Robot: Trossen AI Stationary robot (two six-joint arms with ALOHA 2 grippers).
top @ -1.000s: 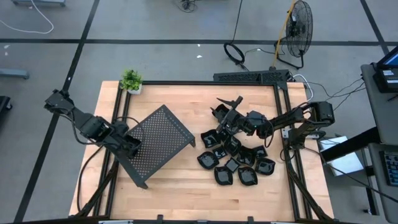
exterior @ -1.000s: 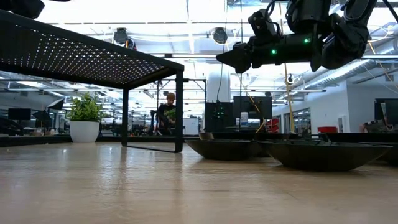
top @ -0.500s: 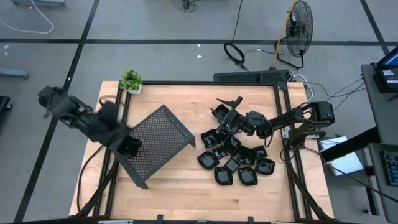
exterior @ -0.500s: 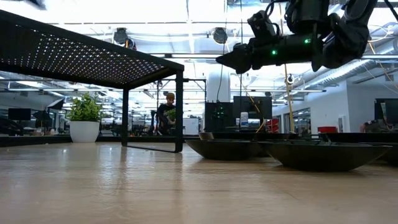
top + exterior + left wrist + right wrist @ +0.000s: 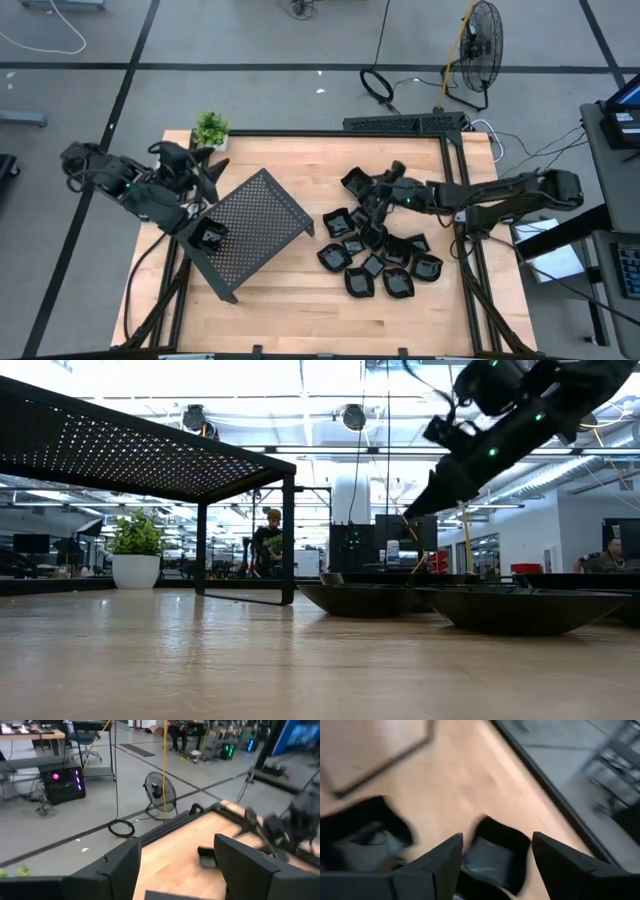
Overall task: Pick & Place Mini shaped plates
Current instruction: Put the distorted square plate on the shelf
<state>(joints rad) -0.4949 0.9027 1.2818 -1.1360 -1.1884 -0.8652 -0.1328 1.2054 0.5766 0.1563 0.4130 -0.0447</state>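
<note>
**One plate on the tray, the pile waiting**

At the far left of the high view the left arm is folded over the tabletop's (image 5: 300, 300) left edge, near the small plant (image 5: 210, 128) in the upper left corner. The left pincer (image 5: 197, 163) is spread and empty; in its wrist view the two fingers (image 5: 117, 865) stand wide apart with only room and tabletop between them. It hangs beside the upper left edge of the tray (image 5: 255, 225), not over it.

The tray, a dark perforated stand, sits left of the middle of the frame. One plate (image 5: 209, 236) lies on its left part. By this I judge that one placing is done and the left arm is free of it.

Right of the middle lies the pile of plates (image 5: 375, 262), around a dozen, touching and partly overlapping. None of them is on the tray.

The right arm reaches in from the right edge, stretched long across the frame. The right pincer (image 5: 380, 190) is above the upper part of the pile. Its fingers (image 5: 437, 862) are spread, and the wrist view shows a plate (image 5: 497, 852) lying on the wood between and beyond them, not pinched. In the low view this pincer (image 5: 425, 500) slants down to the left, clearly above the plates (image 5: 520, 608).

So the task looks to be at its early part: one plate moved, almost the whole pile left. The step in hand seems to be the right arm's descent for a next pick.
</note>
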